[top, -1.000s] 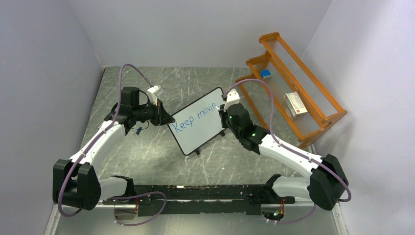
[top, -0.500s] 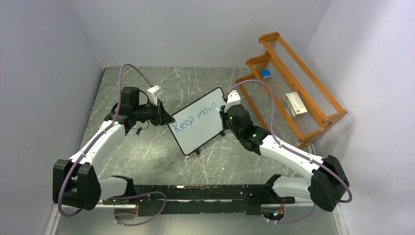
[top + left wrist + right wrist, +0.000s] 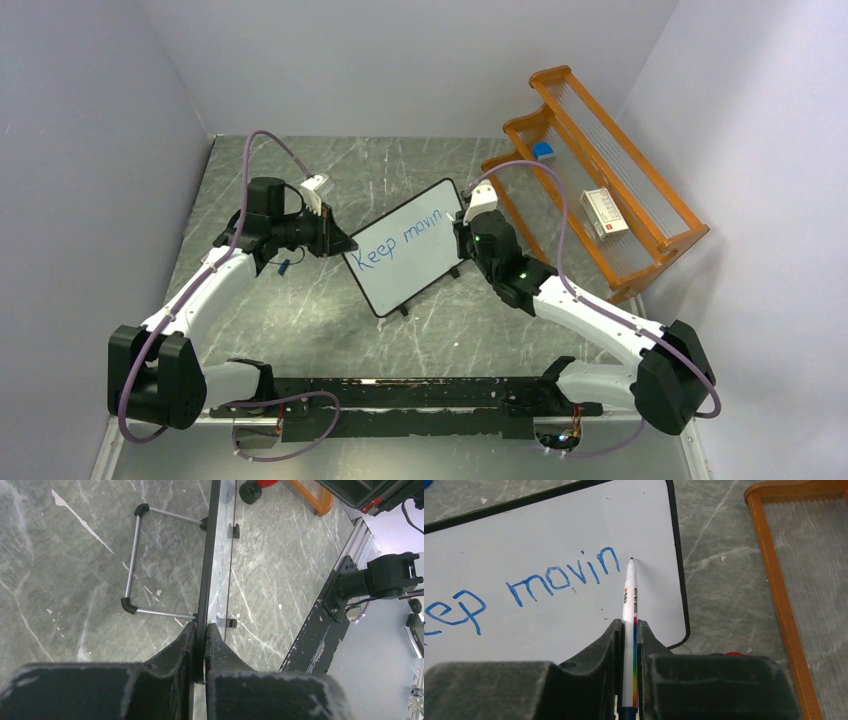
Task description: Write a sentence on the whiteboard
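Note:
The whiteboard (image 3: 405, 250) stands tilted at the table's middle, black framed. Blue words "Keep movin" (image 3: 402, 240) run along its upper part; the right wrist view shows "eep movin" (image 3: 564, 577). My left gripper (image 3: 340, 243) is shut on the board's left edge, seen edge-on in the left wrist view (image 3: 206, 580). My right gripper (image 3: 461, 232) is shut on a white marker (image 3: 629, 610) with a rainbow stripe. Its tip (image 3: 631, 559) touches the whiteboard (image 3: 524, 540) just right of the last "n".
An orange rack (image 3: 600, 180) stands at the right, holding a white box (image 3: 604, 213) and a blue item (image 3: 542, 151). A small blue object (image 3: 284, 267) lies under the left arm. The board's wire stand (image 3: 135, 560) rests on the grey marble table (image 3: 300, 300).
My right gripper has shifted a little right and up along the board with the marker. The writing still reads "Keep movin". The left arm has not moved.

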